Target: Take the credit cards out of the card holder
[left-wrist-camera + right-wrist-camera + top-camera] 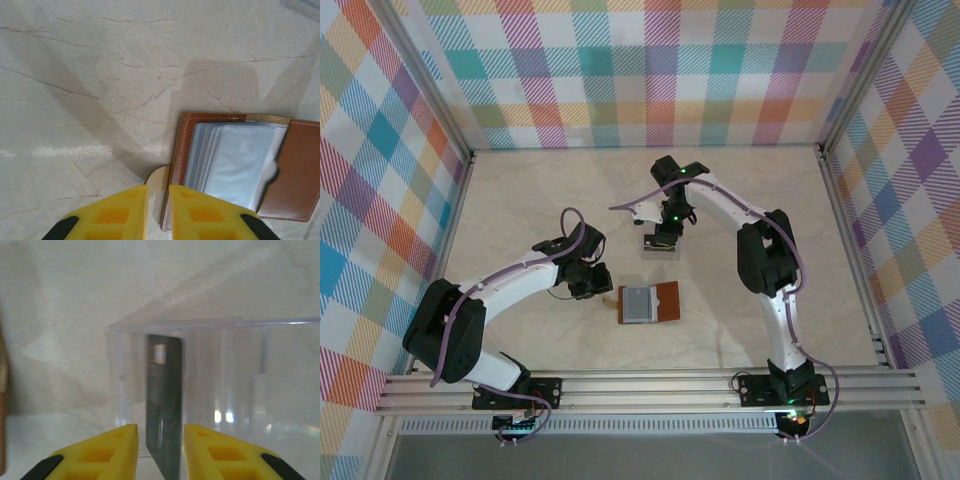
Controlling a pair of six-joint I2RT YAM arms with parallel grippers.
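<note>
The brown card holder (668,300) lies open near the table's middle, its clear sleeves (240,160) fanned out pale grey. Whether cards sit in them I cannot tell. My left gripper (604,292) is at its left edge, part open around the small tan snap tab (159,176), which sits between the yellow fingers. Further back, my right gripper (662,236) points down over a clear plastic box (240,375). A dark credit card (164,405) stands on edge inside that box, between the fingers of my right gripper (160,435). The jaws are parted, with a gap beside the card.
The clear box (660,244) stands on the pale marble tabletop (540,200). Checked walls and metal rails close in the table on three sides. The right arm's elbow (767,250) rises to the right of the card holder.
</note>
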